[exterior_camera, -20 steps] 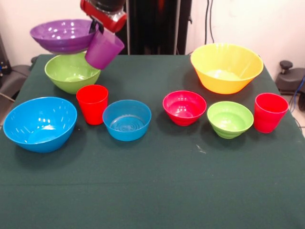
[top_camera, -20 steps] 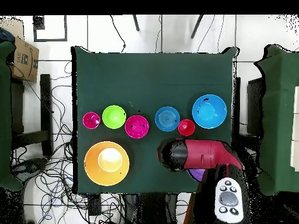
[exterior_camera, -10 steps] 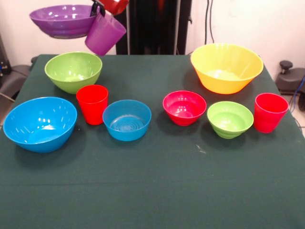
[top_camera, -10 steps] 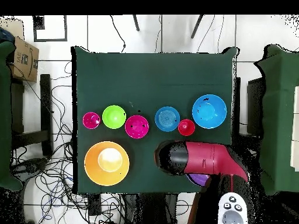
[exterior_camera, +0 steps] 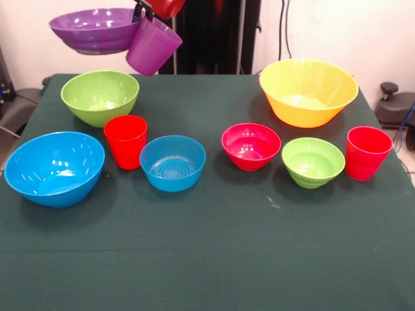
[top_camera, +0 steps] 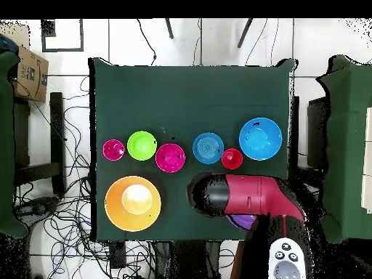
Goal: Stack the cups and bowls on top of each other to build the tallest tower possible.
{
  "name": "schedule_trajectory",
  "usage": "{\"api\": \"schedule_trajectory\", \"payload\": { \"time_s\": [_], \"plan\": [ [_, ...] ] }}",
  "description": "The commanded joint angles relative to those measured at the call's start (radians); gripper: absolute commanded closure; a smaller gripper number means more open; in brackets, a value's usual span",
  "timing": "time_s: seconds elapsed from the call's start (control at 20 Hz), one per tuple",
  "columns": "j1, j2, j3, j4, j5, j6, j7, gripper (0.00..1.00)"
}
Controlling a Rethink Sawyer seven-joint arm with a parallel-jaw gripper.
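Note:
My gripper is at the top edge of the front view, shut where the rims of the purple cup and the purple bowl meet. Both hang tilted in the air above the large lime green bowl. On the table stand the large blue bowl, a red cup, the small blue bowl, the red-pink bowl, the small lime green bowl, a second red cup and the yellow bowl. Nothing on the table is stacked.
In the overhead view the red arm covers the large lime green bowl; a bit of purple shows under it. The green table cloth spreads in front of the row. A cardboard box stands beside the table.
The gripper has lifted the purple cup and purple bowl higher off the large lime green bowl, then shifted them a little to the right in the front view.

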Motion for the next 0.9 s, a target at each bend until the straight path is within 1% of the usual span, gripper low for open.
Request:
{"api": "schedule_trajectory", "payload": {
  "time_s": [0.05, 0.25, 0.4, 0.45, 0.55, 0.7, 0.9],
  "plan": [
    [0.013, 0.033, 0.125, -0.023, 0.027, 0.123, -0.12, 1.0],
    [0.027, 0.053, 0.13, -0.064, 0.013, 0.134, -0.101, 1.0],
    [0.037, 0.087, 0.134, -0.111, -0.003, 0.146, -0.09, 1.0],
    [0.041, 0.089, 0.135, -0.118, -0.002, 0.153, -0.086, 1.0],
    [0.059, 0.083, 0.138, -0.145, 0.008, 0.202, -0.082, 1.0],
    [0.07, 0.083, 0.142, -0.167, 0.018, 0.237, -0.074, 1.0],
    [0.061, 0.077, 0.155, -0.189, 0.04, 0.28, -0.087, 1.0]
  ]
}}
